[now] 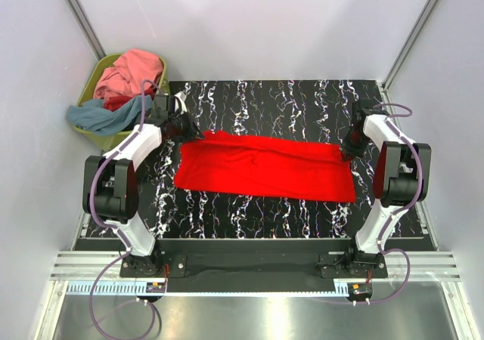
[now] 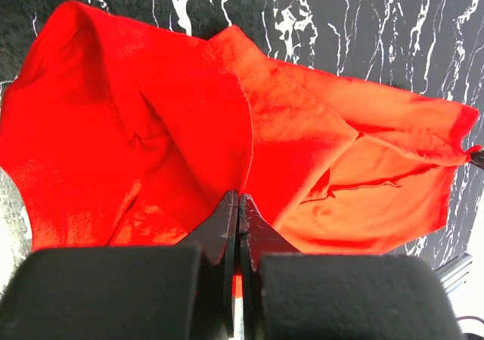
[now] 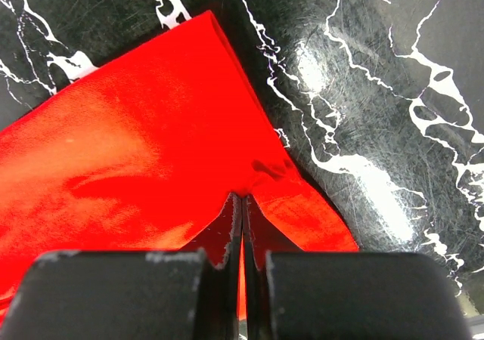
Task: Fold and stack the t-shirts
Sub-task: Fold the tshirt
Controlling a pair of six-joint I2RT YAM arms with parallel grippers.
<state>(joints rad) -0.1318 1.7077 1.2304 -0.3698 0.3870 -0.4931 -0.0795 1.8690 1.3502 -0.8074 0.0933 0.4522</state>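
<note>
A bright red t-shirt lies stretched as a wide band across the black marbled table. My left gripper is shut on the shirt's far left corner; in the left wrist view the red cloth bunches in folds ahead of the shut gripper. My right gripper is shut on the shirt's far right corner, where red cloth is pinched between the gripper tips. Pink, grey-blue and red t-shirts are heaped in the basket.
An olive-green plastic basket stands at the far left corner beside the table, close to the left arm. White walls enclose the table on three sides. The arm bases sit on the rail at the near edge.
</note>
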